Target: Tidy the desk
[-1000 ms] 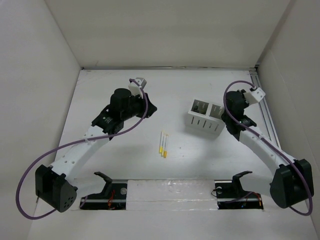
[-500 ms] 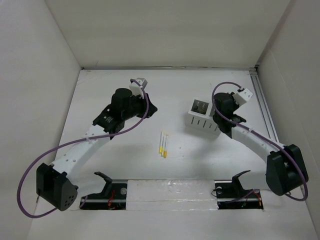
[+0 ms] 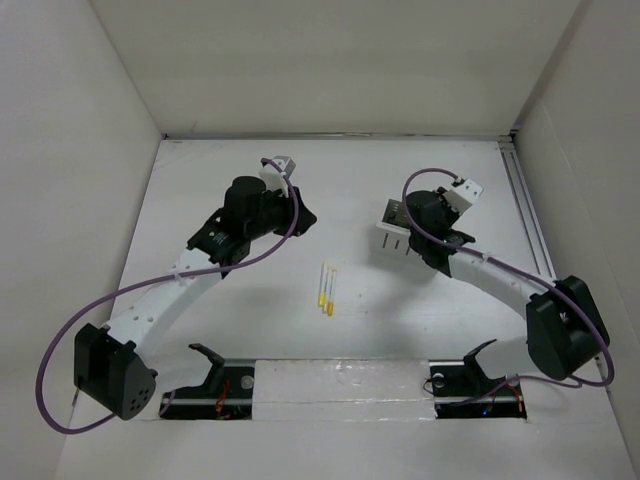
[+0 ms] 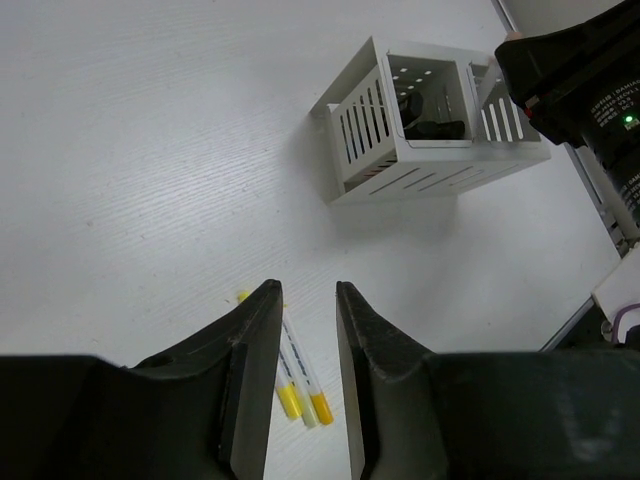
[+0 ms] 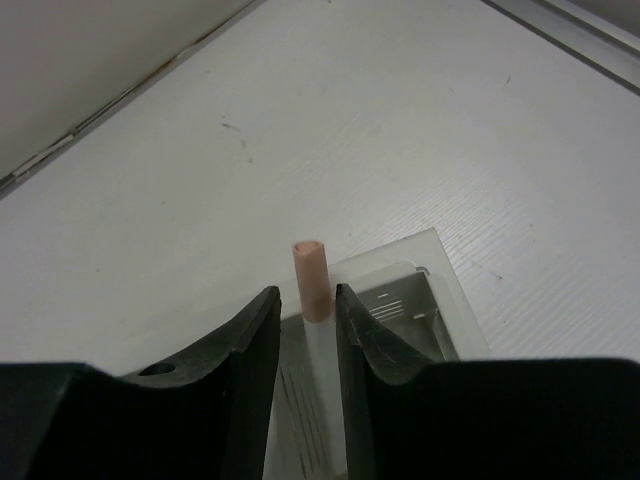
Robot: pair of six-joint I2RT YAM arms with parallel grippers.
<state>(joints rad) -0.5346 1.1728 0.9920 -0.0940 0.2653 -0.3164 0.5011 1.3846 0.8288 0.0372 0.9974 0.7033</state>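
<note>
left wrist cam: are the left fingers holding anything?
No. The left fingers stand apart with bare desk showing in the gap, and the yellow-capped pens lie on the desk beyond them.

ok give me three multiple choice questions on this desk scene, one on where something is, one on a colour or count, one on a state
1. Where is the right gripper?
A. above the white slotted holder
B. over the yellow-capped pens
C. parked at the arm bases

2. What colour are the caps of the pens lying on the desk?
A. blue
B. yellow
C. green

3. What is between the right gripper's fingers?
A. nothing
B. a folded cloth
C. a thin white stick with a pinkish tip

Answers:
1 A, the top view shows the right wrist over the holder, and its own camera sees the holder's rim just below the fingers.
2 B, the left wrist view shows yellow ends on the pens.
3 C, the right wrist view shows the stick standing upright between the two fingers.
</note>
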